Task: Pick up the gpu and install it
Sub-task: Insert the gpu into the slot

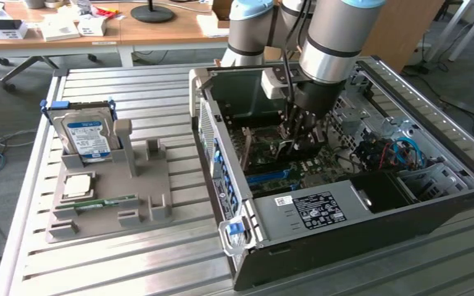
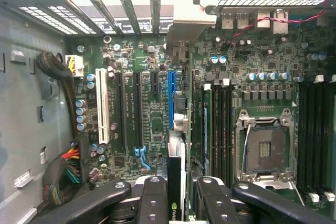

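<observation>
The gripper point(image 2: 177, 191) is clamping the gpu point(image 2: 175, 169) edge-on between partly closed fingers, holding it upright so that its connector edge is facing the motherboard point(image 2: 147, 129). The card is sitting inside the computer case point(image 1: 385, 209), running alongside the blue slot point(image 2: 170, 98); whether it is seated I cannot tell.

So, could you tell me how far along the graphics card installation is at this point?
Done: the graphics card is off the grey holder and inside the computer case. In hand: the gripper clamps it edge-on, lined up with the blue slot. Left: seating it; I cannot tell whether it is pressed home.
</observation>
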### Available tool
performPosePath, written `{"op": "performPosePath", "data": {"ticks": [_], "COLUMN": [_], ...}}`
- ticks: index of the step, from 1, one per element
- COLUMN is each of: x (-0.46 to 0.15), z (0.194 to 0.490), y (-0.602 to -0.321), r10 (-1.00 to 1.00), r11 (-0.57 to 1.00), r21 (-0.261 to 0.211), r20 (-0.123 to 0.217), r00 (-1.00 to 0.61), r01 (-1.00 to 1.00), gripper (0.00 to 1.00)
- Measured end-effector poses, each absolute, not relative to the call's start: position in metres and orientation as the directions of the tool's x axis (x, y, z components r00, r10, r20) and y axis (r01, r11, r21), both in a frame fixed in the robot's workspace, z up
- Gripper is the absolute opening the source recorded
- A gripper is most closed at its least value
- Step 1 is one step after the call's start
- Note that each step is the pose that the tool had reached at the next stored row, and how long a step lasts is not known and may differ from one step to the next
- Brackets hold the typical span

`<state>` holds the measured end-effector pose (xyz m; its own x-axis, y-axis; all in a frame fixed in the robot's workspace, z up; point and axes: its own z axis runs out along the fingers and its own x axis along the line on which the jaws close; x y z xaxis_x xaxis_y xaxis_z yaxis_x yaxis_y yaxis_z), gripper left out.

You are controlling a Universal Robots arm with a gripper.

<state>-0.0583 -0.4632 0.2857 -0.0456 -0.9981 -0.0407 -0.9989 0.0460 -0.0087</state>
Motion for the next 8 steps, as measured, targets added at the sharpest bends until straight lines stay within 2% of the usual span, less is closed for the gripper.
{"op": "performPosePath", "data": {"ticks": [8], "x": [-0.0584], "z": [0.2826], "y": [-0.4634], "r10": [-0.998], "r11": [0.046], "r21": [-0.009], "r20": [-0.041], "r00": [-0.046], "r01": [-0.999], "gripper": [0.26]}}
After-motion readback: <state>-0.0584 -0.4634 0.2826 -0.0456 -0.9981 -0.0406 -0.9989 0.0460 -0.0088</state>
